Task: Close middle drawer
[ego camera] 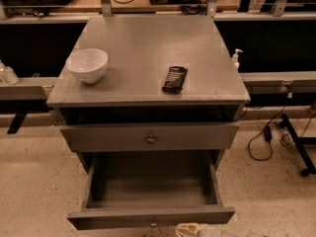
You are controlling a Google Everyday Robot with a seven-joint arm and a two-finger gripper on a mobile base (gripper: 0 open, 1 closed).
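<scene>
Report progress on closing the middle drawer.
Done: nothing yet. The middle drawer stands pulled far out of the cabinet. In hand: the claw sits at the bottom edge of the view, just in front of the drawer. Left: push it fully in.

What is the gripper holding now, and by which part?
It cannot be told. The gripper shows only as a pale sliver at the bottom edge, just below the front panel of the pulled-out middle drawer; no hold is visible.

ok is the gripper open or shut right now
Gripper: cannot be told; only a sliver shows at the bottom edge, in front of the open drawer.
</scene>
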